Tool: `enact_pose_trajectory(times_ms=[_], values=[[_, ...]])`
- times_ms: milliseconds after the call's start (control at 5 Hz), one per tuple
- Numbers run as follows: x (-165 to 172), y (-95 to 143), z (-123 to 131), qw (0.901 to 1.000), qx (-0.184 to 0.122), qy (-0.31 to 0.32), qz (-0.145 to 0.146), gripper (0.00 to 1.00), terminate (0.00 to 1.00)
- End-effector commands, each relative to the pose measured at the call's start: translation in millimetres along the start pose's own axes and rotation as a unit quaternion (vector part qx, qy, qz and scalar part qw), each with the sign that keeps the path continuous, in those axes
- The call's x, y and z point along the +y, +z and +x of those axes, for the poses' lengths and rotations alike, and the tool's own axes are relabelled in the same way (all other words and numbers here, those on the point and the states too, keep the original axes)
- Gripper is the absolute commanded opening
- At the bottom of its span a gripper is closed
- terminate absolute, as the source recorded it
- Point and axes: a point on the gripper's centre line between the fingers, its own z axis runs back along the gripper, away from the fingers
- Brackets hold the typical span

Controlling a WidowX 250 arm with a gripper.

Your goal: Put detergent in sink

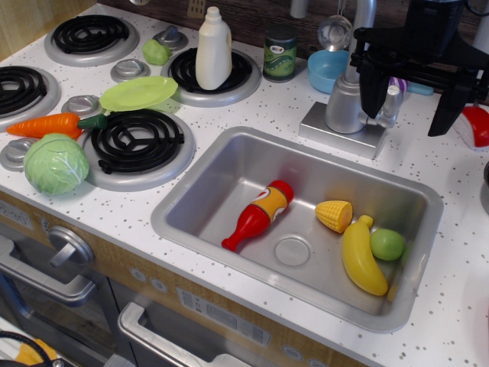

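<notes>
The detergent [213, 52], a plain cream-white bottle with a small cap, stands upright on the back right burner [211, 76]. The sink [229, 172] is a silver basin to the right of the stove. It holds a red-and-orange ketchup bottle [257, 215], a corn piece [334, 215], a banana [361, 258] and a green ball [386, 244]. My black gripper [411, 103] hangs open and empty above the counter behind the sink's back right, far to the right of the detergent.
A dark green can [280, 53], a blue bowl [328, 69] and the silver faucet [348, 95] stand behind the sink. A green plate [137, 93], a carrot [44, 125], a cabbage [56, 163] and a small green item [156, 51] lie on the stove.
</notes>
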Motion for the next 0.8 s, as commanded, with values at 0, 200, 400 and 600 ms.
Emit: enact_pose_trajectory(times_ms=[0,200,400,600], values=[[0,0,0,1.0000,0.000,0.000,0.000,1.00,0.00],[45,17,-10,0.9998,-0.002,0.002,0.017,1.00,0.00],[92,33,-7,0.9983,-0.013,0.005,0.056,1.00,0.00],[141,40,7,0.9967,-0.034,0.012,0.073,1.00,0.00]])
